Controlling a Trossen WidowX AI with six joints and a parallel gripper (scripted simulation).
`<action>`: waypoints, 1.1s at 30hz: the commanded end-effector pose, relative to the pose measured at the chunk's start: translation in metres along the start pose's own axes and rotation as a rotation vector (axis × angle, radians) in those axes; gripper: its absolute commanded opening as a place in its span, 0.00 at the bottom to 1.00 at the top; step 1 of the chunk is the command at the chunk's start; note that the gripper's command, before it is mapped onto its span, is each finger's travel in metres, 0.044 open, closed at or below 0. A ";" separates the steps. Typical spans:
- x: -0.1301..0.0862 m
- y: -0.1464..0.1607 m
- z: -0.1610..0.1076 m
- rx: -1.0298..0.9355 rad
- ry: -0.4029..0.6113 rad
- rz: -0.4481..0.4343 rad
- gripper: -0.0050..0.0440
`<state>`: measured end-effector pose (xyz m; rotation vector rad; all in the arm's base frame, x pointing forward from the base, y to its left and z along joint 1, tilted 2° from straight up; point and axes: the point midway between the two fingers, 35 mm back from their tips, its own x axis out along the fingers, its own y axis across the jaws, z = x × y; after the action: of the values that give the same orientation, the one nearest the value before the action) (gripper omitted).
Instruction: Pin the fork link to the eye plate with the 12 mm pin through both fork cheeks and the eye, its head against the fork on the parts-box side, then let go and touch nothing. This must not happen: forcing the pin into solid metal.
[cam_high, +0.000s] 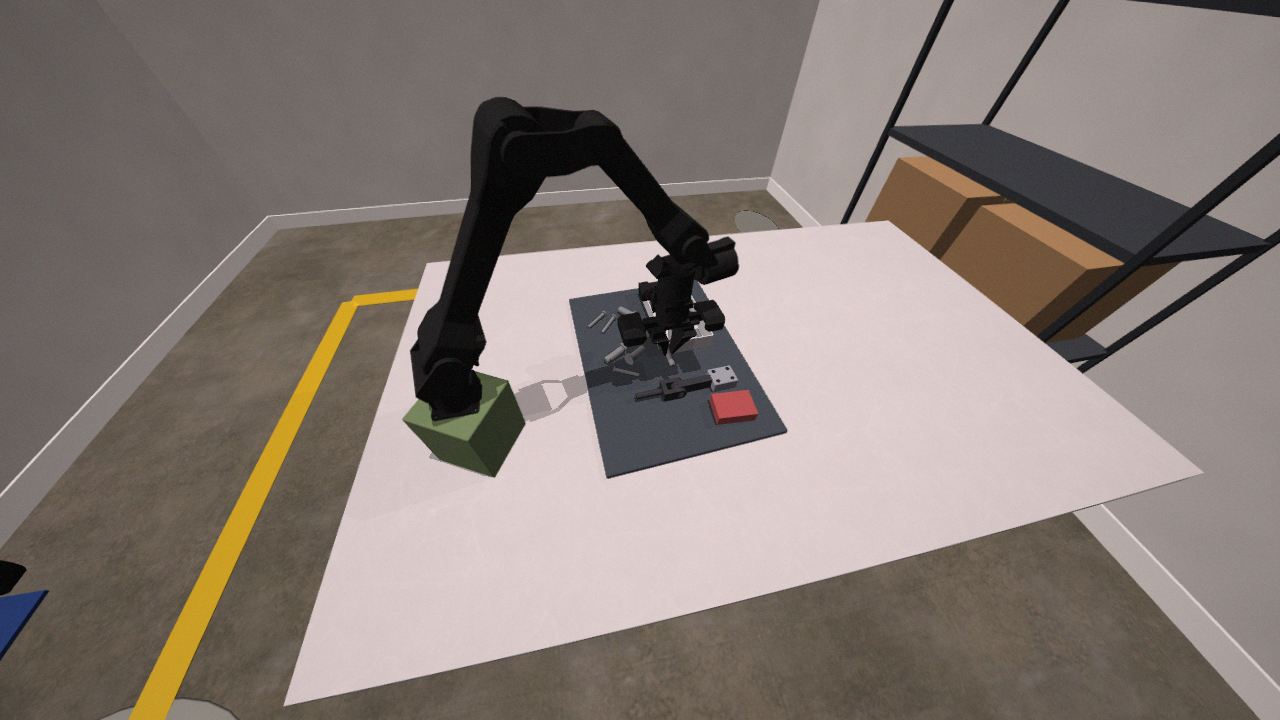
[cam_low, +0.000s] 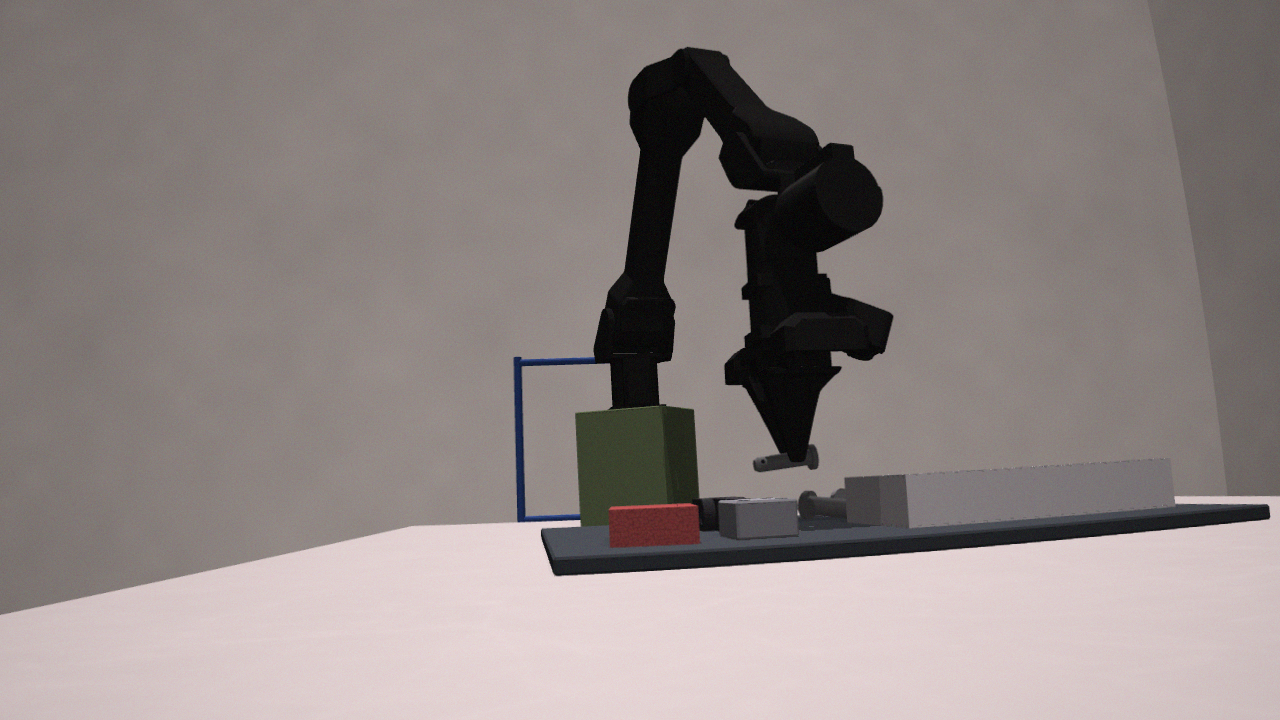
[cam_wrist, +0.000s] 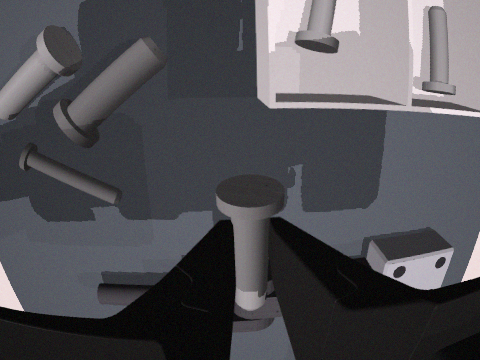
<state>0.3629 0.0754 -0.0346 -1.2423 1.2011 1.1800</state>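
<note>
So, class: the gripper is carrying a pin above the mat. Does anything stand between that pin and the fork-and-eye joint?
Nothing visible does. The pin hangs in the gripper above the mat; the fork link lies ahead, with loose pins off to the side.

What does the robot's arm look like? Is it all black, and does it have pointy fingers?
Yes. The arm is plain matte black all over, made of thick, blocky links with rounded joints. No cables, stickers or markings show. It stands on a green block. The gripper is black too, and its two fingers are wedge-shaped, wide at the back and narrowing to thin tips.
</note>
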 end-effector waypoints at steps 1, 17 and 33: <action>0.001 -0.004 -0.002 -0.003 -0.005 0.003 0.13; 0.001 -0.003 -0.002 -0.003 0.007 0.003 0.13; 0.001 -0.003 -0.001 -0.003 0.057 0.002 0.13</action>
<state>0.3645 0.0741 -0.0362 -1.2719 1.2315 1.1686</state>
